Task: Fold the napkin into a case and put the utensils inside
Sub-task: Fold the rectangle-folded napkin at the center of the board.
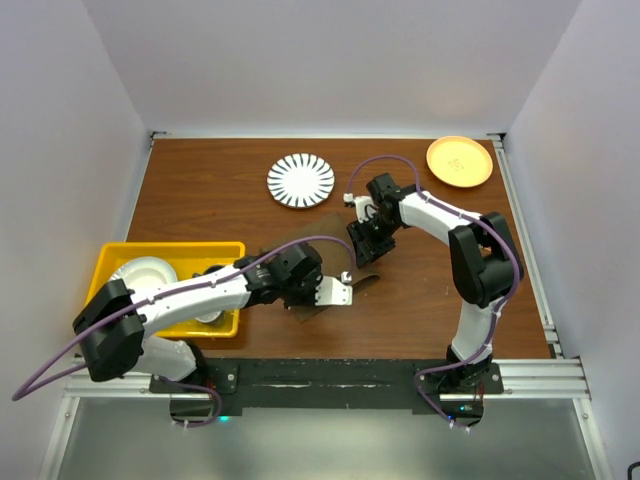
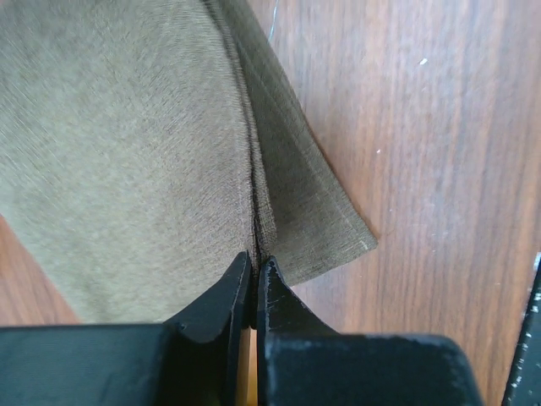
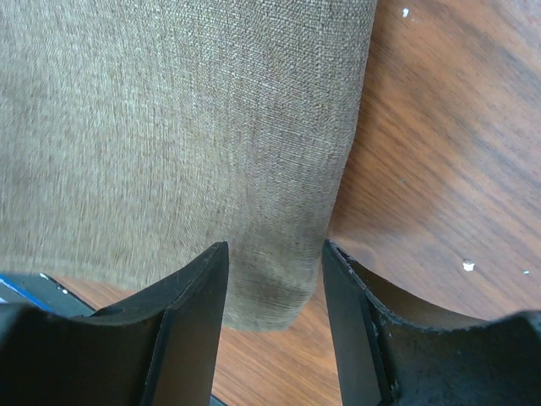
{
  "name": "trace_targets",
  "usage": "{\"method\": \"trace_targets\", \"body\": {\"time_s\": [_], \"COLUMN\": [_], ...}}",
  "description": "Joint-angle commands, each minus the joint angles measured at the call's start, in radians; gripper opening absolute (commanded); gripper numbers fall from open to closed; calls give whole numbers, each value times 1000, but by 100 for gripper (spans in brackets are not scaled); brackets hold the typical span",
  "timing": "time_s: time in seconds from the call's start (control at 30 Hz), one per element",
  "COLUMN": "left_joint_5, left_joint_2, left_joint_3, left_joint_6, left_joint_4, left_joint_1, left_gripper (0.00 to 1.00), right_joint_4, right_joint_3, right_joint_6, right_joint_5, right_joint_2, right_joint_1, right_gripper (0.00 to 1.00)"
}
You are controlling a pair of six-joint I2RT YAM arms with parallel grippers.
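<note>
Lying on the wooden bench (image 1: 200,200), the olive-brown napkin (image 1: 365,282) spans from the left claw (image 1: 338,292) to the right claw (image 1: 365,252) in the top view. Left wrist view: claw closed tight, pinching a raised napkin fold directly ahead. Right wrist view: claw stands parted, a napkin corner lying between its fingers (image 3: 199,313).

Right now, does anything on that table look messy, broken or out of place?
Nothing looks spilled or broken. Only the olive-brown napkin is untidy: instead of lying flat on the wooden table, it is drawn into a ridge pinched by the left gripper. The right gripper stands open astride its edge.
</note>
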Motion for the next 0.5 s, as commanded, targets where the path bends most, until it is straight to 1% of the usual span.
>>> {"method": "trace_targets", "body": {"time_s": [0.0, 0.2, 0.3, 0.47], "left_joint_5": [31, 34, -7, -61], "left_joint_2": [-21, 18, 42, 58], "left_joint_3": [54, 33, -25, -78], "left_joint_6": [-26, -50, -36, -44], "left_joint_4": [-73, -71, -18, 44], "left_joint_1": [-42, -78, -78, -75], "left_gripper": [0, 0, 0, 0], "right_joint_4": [-23, -21, -18, -3], "right_joint_3": [34, 25, 19, -15], "right_joint_6": [2, 8, 8, 13], "right_joint_5": [-25, -42, -61, -84], "right_joint_2": [-43, -46, -41, -40], "right_joint_1": [-5, -5, -3, -5], "right_gripper": [53, 52, 51, 43]}}
